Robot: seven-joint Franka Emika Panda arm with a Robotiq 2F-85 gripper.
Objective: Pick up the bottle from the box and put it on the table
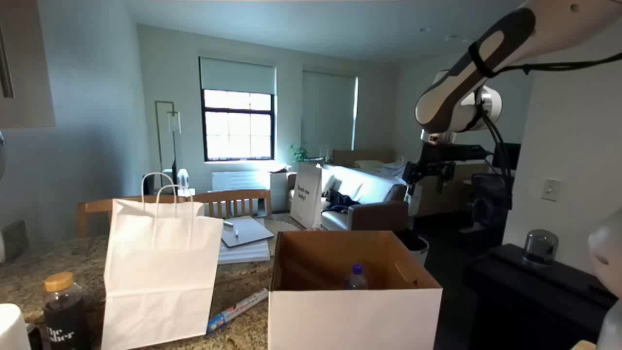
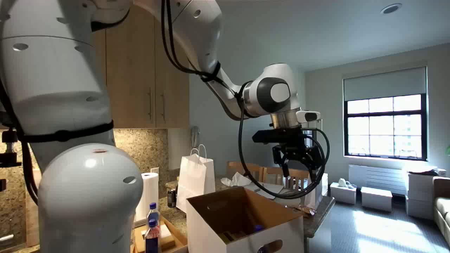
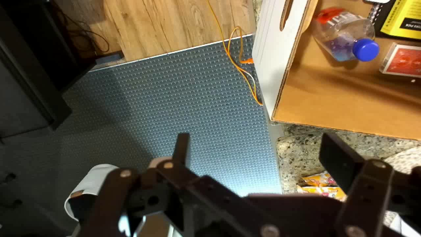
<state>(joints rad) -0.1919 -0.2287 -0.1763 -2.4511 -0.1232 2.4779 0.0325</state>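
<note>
The black two-finger gripper (image 3: 255,146) is released; its fingertips stand well apart. In both exterior views it sits higher than the white cardboard box with a brown interior (image 3: 274,56). In the wrist view, the clear plastic bottle with a blue cap (image 3: 345,36) is to the upper right of the gripper, upright inside the box. The speckled granite tabletop (image 3: 297,156) lies below gripper level

Daylight's blasting through that black-framed window (image 1: 238,124), roller shade (image 1: 238,75) only partway down, tons of glare on the sofa (image 1: 369,187), bright patches on the blue-grey carpet (image 2: 379,228).
</note>
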